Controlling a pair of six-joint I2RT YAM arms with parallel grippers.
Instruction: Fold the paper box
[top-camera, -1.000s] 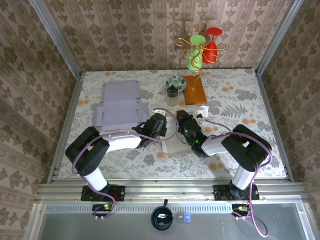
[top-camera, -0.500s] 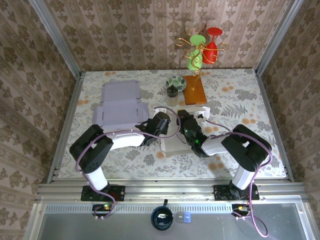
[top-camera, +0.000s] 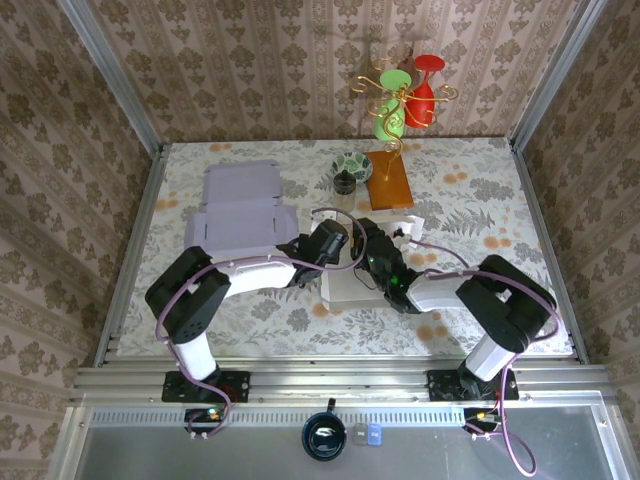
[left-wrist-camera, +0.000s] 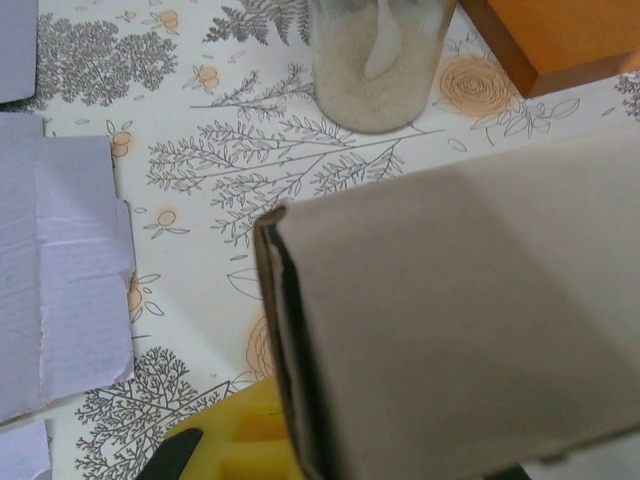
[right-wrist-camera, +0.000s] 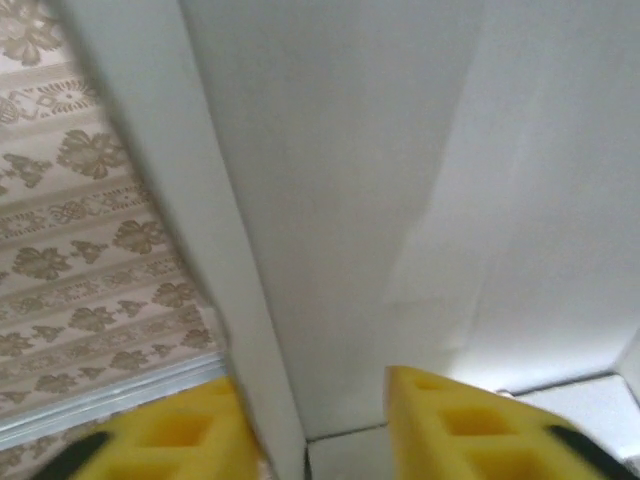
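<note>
The white paper box (top-camera: 350, 288) lies partly folded in the middle of the table, one flap (top-camera: 402, 217) sticking out toward the back right. My left gripper (top-camera: 338, 243) is at its left wall, shut on it. In the left wrist view the box's grey wall (left-wrist-camera: 460, 320) stands upright, one yellow finger (left-wrist-camera: 230, 440) pressed against its edge and the other hidden behind it. My right gripper (right-wrist-camera: 310, 400) is open inside the box. Its yellow fingers (right-wrist-camera: 440, 420) straddle a white wall (right-wrist-camera: 250, 300) without pinching it.
A flat lavender cardboard sheet (top-camera: 240, 212) lies at the back left. Behind the box stand a glass jar of sand (top-camera: 344, 190), a patterned bowl (top-camera: 352, 165) and an orange wooden block (top-camera: 388, 178). A wire stand with red and green glasses (top-camera: 405, 95) is at the back wall.
My left gripper has shut on the box's wall. My right gripper's jaws have opened. The box has shifted slightly.
</note>
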